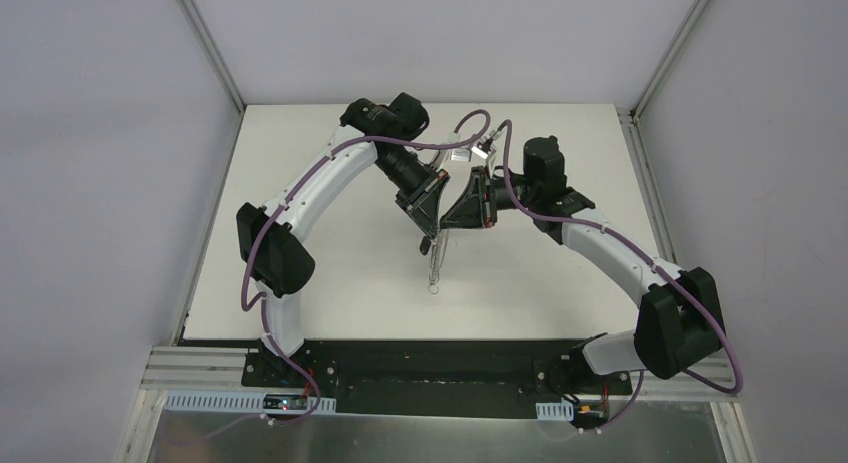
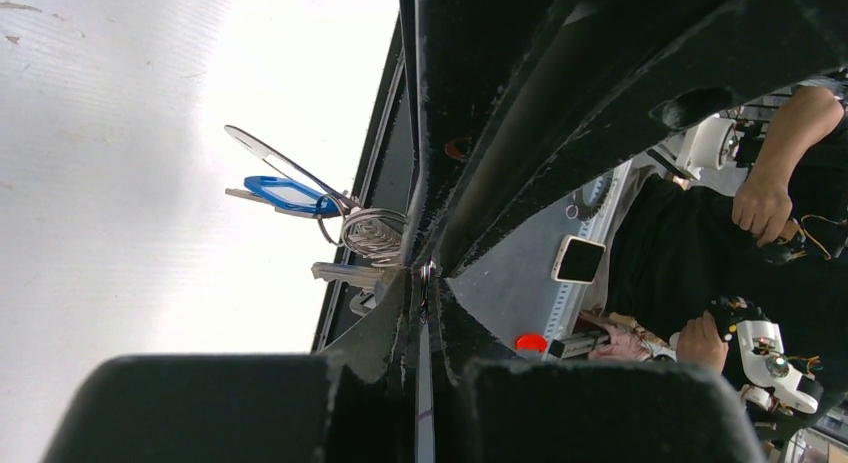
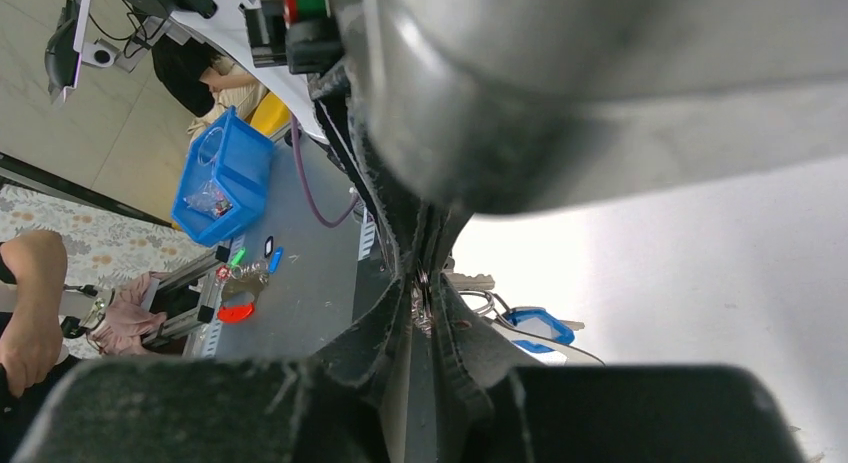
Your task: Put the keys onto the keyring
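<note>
At the left gripper (image 1: 434, 232), the keyring (image 1: 435, 268) extends lengthwise nearward.

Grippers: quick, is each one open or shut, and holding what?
Left gripper: shut on a small metal ring.
Right gripper: closing on a small metal ring; whether it is the same one cannot be told.

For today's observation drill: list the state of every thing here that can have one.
Left jaws: shut.
Right jaws: nearly together; grip unclear.
Keyring: off the table, hanging where the jaws meet.
Blue tag: on a wire ring, beside the left jaws.
Key: by the left jaws; threaded or not, cannot tell.
</note>
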You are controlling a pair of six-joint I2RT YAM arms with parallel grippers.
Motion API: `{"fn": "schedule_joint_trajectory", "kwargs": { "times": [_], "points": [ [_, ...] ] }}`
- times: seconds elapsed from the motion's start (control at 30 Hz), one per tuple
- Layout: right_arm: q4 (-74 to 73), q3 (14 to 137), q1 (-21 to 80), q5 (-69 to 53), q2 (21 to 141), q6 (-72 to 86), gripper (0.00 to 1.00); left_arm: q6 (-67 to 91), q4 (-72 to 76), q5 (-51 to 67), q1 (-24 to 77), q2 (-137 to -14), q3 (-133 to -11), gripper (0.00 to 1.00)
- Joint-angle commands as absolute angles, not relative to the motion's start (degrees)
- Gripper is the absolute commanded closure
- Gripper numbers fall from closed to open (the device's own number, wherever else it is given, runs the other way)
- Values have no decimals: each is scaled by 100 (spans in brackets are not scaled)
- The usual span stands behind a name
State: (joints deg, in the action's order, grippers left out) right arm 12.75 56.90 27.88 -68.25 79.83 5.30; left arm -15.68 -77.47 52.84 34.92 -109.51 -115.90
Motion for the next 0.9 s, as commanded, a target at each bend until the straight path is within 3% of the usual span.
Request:
{"fn": "schedule_joint_trajectory", "kwargs": {
  "times": [0.0,0.33,0.5,0.7,0.87],
  "points": [
    [1117,5880,2949,-6941,7876,297,87,-1479,-7579,5354,3524,-10881,-11759,100],
    [815,5924,2952,-6671,7834,43,100,-1211,-7165,5396,3431,-10733,-11639,100],
    [970,5972,2790,-6557,7774,311,100,-934,-6552,5718,3282,-10474,-11176,100],
    [1894,5805,2498,-6399,7790,1369,100,-222,-5383,5927,3081,-10022,-10532,89],
    [2530,5660,2363,-6298,7854,2016,100,-98,-5267,5944,3059,-10002,-10472,86]
  ]
}}
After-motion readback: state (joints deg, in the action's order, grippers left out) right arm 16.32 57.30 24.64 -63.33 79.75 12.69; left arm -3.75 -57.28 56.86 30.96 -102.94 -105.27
